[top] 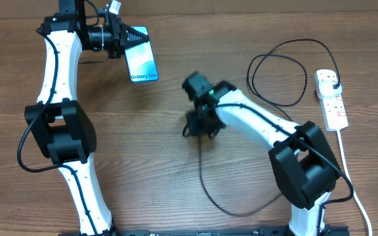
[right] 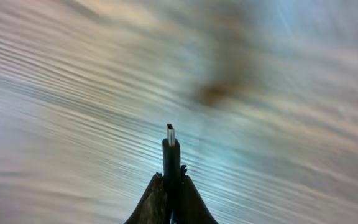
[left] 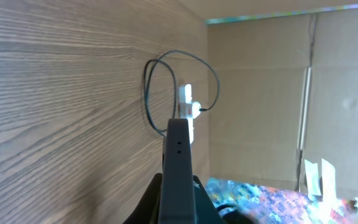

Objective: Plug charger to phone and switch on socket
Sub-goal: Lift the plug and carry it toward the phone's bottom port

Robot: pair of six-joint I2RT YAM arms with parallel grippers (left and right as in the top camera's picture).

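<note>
The left gripper (top: 128, 38) was clamped on the upper end of the phone (top: 143, 62) near the far left of the table (top: 149, 151), cyan screen up and the "Galaxy S24" text at the nearer end; the left wrist view showed the phone edge-on between the fingers (left: 151, 202); it was held up off the table; the right gripper (top: 201, 124), blurred at mid-table and well apart from the phone, pinched the charger (right: 171, 152) just behind its connector tip, which stuck out past the fingertips; its cable looped across the table to a black plug (top: 334, 84) seated in the socket (top: 333, 108) at the far right.
</note>
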